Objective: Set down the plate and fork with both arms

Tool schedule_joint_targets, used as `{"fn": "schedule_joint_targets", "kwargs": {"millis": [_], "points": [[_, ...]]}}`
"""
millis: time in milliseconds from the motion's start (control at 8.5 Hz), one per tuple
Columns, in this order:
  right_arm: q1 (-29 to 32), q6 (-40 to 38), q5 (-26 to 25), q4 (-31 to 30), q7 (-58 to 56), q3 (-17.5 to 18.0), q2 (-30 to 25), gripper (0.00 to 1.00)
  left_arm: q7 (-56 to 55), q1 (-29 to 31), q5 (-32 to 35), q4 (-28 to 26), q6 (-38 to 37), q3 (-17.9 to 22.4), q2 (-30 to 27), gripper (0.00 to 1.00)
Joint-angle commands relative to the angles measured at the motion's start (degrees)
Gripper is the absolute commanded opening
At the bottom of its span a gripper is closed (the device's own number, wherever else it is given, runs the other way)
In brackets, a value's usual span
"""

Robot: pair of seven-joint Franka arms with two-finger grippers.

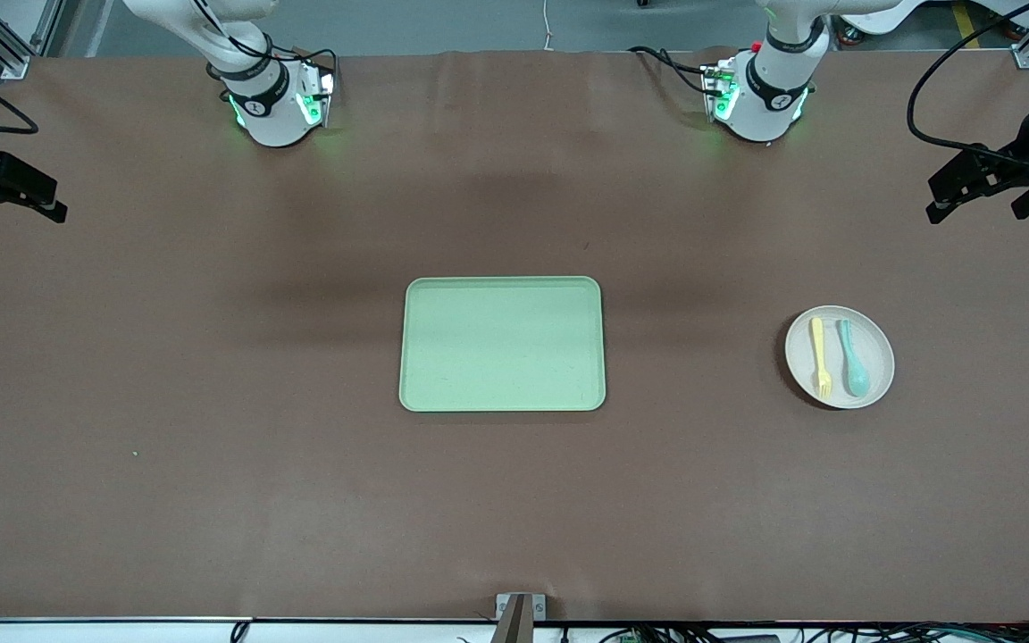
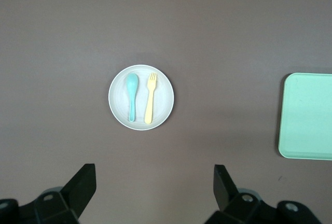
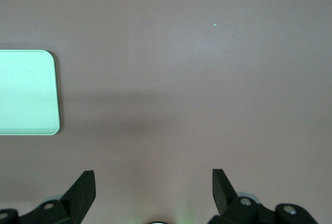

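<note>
The off-white plate [image 1: 867,382] lies on the brown table toward the left arm's end, and shows in the left wrist view [image 2: 119,107] too. On it lie the yellow fork [image 1: 820,355] and a teal spoon [image 1: 854,359] side by side; the left wrist view shows the fork [image 2: 150,105] and spoon [image 2: 131,93]. My left gripper [image 1: 961,198] is open and empty, high over the table's edge at the left arm's end [image 2: 154,182]. My right gripper [image 1: 19,189] is open and empty, high over the right arm's end [image 3: 153,186].
A rectangular pale green tray [image 1: 503,344] lies at the table's middle; its edge shows in the left wrist view [image 2: 307,116] and the right wrist view [image 3: 26,93]. A small green speck [image 1: 134,455] lies toward the right arm's end.
</note>
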State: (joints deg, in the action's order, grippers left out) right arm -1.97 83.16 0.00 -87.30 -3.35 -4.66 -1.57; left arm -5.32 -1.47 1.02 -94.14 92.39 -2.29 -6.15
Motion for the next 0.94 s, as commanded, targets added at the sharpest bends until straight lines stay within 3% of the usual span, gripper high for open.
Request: {"fn": "schedule_joint_targets", "kwargs": {"millis": [0, 235, 471, 706, 824], "points": [[0.3, 0.6, -0.3, -1.2, 1.0, 0.5, -0.8, 0.99, 0.7, 0.0, 0.3, 1.6, -1.4, 0.0, 0.6, 1.0], [0.3, 0.6, -0.3, -1.2, 1.0, 0.5, -0.8, 0.99, -1.2, 0.1, 0.6, 1.3, -1.9, 0.2, 2.2, 1.0], [0.1, 0.7, -0.4, -1.6, 1.0, 0.5, -0.9, 0.99, 3.7, 6.5, -3.1, 1.2, -3.2, 0.5, 4.5, 0.99], [0.0, 0.8, -0.4, -1.6, 1.0, 0.5, -0.8, 0.99, 14.6, 14.0, -8.5, 1.3, -3.0, 0.4, 11.9, 0.99], [-0.1, 0.9, -0.4, -1.7, 1.0, 0.5, -0.8, 0.99, 19.9, 17.3, -10.8, 1.4, -2.1, 0.4, 18.5, 0.99]]}}
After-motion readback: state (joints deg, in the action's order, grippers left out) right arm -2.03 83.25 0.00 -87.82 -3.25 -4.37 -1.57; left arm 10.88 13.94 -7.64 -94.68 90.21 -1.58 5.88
